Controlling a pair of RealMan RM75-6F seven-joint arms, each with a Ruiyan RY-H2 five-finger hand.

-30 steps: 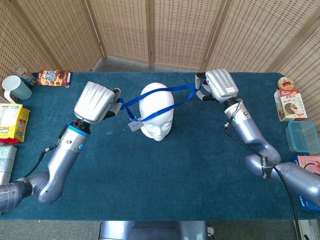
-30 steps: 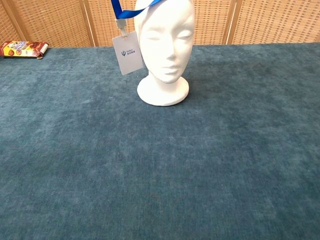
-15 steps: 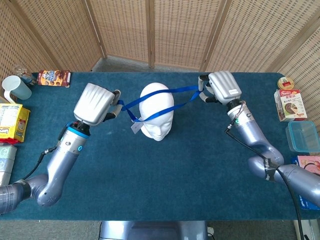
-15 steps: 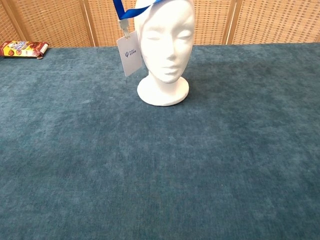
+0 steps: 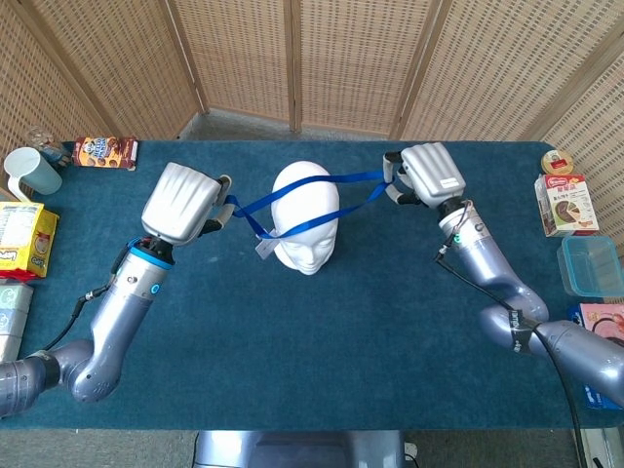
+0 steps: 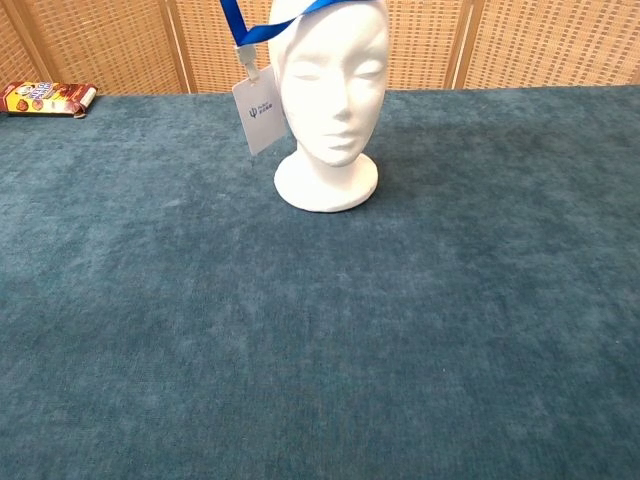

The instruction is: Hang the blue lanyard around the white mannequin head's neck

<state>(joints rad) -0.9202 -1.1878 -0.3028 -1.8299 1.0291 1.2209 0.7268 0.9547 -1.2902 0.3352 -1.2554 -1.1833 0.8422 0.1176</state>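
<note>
Along the far left edge of the blue-covered counter (image 5: 322,361) sit a pale blue mug (image 5: 31,173), a yellow packet (image 5: 23,237) and, further back, a brown snack box (image 5: 105,152). The left robot hand (image 5: 185,202) hangs above the counter just left of the white mannequin head (image 5: 305,216), its fingers closed on one end of the blue lanyard (image 5: 322,182). From there the strap runs across the top of the head, one band over the crown and one lower over the forehead, so it lies on the head and not at the neck. A white badge (image 6: 259,113) dangles from the strap beside the head's cheek, seen in the chest view. The strap goes on rightward to the right robot hand (image 5: 421,175), which grips the other end, raised over the counter. At the right edge stand a red-and-white carton (image 5: 565,204) and a clear lidded container (image 5: 592,265).
</note>
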